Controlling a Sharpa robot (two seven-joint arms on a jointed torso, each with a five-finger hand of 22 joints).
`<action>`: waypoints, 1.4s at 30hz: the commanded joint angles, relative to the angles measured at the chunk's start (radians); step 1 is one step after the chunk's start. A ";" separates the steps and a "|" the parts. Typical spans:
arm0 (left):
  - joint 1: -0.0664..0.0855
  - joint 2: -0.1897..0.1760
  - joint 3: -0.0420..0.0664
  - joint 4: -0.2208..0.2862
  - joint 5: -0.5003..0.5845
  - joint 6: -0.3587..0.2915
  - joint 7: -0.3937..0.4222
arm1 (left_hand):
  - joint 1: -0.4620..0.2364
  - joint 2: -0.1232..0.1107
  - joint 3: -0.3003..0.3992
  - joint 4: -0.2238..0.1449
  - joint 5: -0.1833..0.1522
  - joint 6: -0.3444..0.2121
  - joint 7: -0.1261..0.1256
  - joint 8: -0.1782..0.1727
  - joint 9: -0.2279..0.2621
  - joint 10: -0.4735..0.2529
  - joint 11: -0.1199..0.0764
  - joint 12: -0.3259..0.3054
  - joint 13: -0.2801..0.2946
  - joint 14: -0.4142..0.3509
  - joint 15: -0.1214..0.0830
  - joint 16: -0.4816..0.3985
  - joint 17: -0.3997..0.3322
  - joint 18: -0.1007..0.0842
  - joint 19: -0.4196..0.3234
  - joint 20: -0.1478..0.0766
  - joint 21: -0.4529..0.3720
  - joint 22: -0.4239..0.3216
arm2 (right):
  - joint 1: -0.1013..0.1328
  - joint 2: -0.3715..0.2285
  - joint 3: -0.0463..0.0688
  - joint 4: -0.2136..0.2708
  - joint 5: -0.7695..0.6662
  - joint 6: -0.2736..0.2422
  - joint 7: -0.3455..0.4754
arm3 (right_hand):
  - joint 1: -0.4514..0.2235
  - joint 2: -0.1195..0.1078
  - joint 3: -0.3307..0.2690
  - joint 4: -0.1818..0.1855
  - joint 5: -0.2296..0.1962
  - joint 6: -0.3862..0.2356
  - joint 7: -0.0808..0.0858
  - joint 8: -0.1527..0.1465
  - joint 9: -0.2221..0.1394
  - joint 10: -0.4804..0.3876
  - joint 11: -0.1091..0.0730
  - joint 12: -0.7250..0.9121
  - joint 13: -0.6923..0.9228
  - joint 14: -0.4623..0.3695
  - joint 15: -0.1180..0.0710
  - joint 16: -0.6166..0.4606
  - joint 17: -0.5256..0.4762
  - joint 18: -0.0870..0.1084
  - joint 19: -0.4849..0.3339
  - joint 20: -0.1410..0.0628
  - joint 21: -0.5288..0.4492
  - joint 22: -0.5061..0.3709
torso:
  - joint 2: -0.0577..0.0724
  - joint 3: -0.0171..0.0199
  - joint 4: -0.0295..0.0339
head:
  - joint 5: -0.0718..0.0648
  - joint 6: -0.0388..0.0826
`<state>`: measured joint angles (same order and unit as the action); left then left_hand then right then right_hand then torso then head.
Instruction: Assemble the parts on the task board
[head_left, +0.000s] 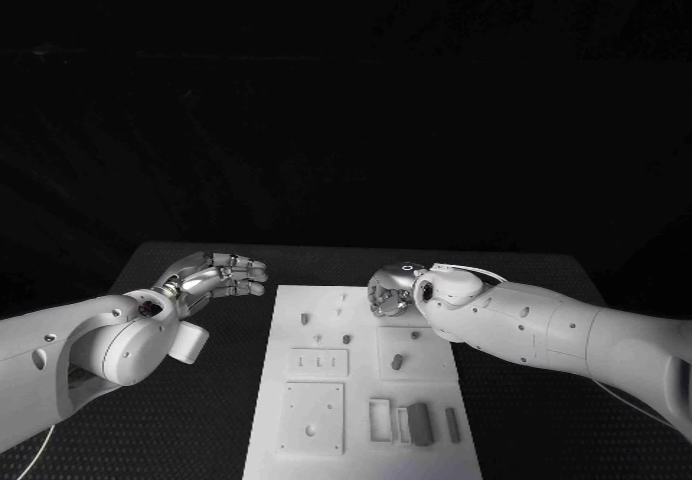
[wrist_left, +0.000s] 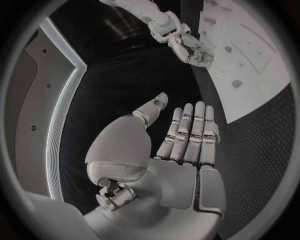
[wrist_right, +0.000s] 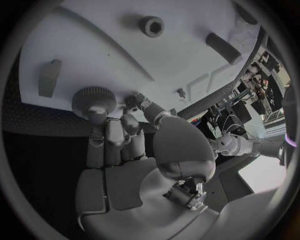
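The white task board (head_left: 361, 400) lies in the middle of the black table. My right hand (head_left: 392, 290) hangs over its far right edge with the fingers curled in. In the right wrist view a round knurled part (wrist_right: 94, 101) lies just beyond the fingertips at the board's edge (wrist_right: 37, 107). My left hand (head_left: 216, 275) floats left of the board's far corner, palm bare and fingers stretched out (wrist_left: 190, 132); it holds nothing. Small grey parts (head_left: 304, 318) stand on the board, and a dark block (head_left: 420, 423) sits near its front.
A square plate and an oblong one sit on the board's left half. A hex-shaped piece (wrist_right: 152, 25), a short bar (wrist_right: 222, 47) and a wedge (wrist_right: 49, 77) lie on the board near my right hand. Black matting (head_left: 216, 400) surrounds the board.
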<state>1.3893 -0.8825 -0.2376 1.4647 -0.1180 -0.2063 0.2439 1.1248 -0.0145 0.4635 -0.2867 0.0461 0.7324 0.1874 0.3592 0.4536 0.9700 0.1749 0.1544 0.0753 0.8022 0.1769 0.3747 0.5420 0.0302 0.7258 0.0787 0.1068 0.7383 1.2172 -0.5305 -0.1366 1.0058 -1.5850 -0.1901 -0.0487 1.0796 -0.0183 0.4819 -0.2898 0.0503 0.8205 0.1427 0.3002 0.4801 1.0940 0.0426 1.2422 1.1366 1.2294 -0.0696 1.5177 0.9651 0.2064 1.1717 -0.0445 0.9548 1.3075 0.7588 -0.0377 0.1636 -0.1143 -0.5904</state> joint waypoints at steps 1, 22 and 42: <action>0.002 0.004 0.001 0.000 0.005 0.021 0.006 | 0.003 0.007 0.008 0.001 0.005 0.002 0.009 -0.005 -0.001 0.001 0.005 -0.004 -0.002 0.007 -0.002 -0.004 0.001 -0.017 0.007 -0.002 -0.005 -0.001 | -0.017 -0.007 -0.011 -0.007 -0.015 0.063 -0.031 | -0.010 -0.009 0.001 0.000 -0.001 0.016 0.013 -0.001 -0.004 0.007 0.000 0.007 -0.001 0.006 0.005 0.004 0.000 0.055 -0.002 -0.007 0.008 0.021 | 0.002 -0.0003 0.0005 | -0.001 0.002; 0.002 0.004 0.000 -0.003 0.005 0.017 0.010 | 0.004 0.006 0.012 0.001 0.005 0.004 0.009 -0.005 -0.003 0.003 0.004 -0.005 -0.002 0.009 -0.003 -0.006 0.002 -0.019 0.009 -0.003 -0.008 -0.003 | -0.020 -0.023 -0.011 0.012 -0.014 0.058 -0.035 | -0.016 -0.028 0.016 -0.001 -0.001 0.018 0.012 -0.007 -0.004 0.014 -0.001 0.010 -0.009 0.013 0.004 0.010 -0.005 0.055 0.004 -0.012 0.011 0.018 | 0.007 -0.0016 0.0020 | -0.005 0.004; 0.001 0.002 0.000 -0.004 0.005 0.018 0.009 | 0.005 0.007 0.014 0.001 0.005 0.006 0.007 -0.005 -0.004 0.006 0.003 -0.006 -0.002 0.011 -0.003 -0.008 0.003 -0.019 0.012 -0.003 -0.010 -0.004 | -0.028 -0.033 -0.009 0.018 -0.026 0.058 -0.037 | 0.027 -0.011 0.030 -0.004 -0.001 0.035 0.008 -0.002 0.001 0.015 -0.005 0.012 -0.015 0.011 0.001 0.014 -0.012 0.055 -0.002 -0.015 0.014 0.020 | 0.011 -0.0005 0.0002 | -0.005 0.001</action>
<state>1.3892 -0.8808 -0.2380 1.4594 -0.1168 -0.2012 0.2439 1.1248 -0.0145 0.4716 -0.2836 0.0461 0.7360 0.1911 0.3592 0.4511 0.9701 0.1748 0.1544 0.0747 0.8058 0.1733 0.3709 0.5438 0.0228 0.7294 0.0751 0.1016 0.7357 1.2112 -0.5565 -0.1312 1.0361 -1.5855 -0.2245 -0.0460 1.0992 -0.0253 0.5081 -0.2938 0.0503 0.8336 0.1334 0.2940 0.4802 1.1030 0.0408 1.2510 1.1224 1.2396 -0.0661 1.5256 0.9539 0.1997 1.1720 -0.0516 0.9625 1.3074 0.7690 -0.0388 0.1641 -0.1190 -0.5889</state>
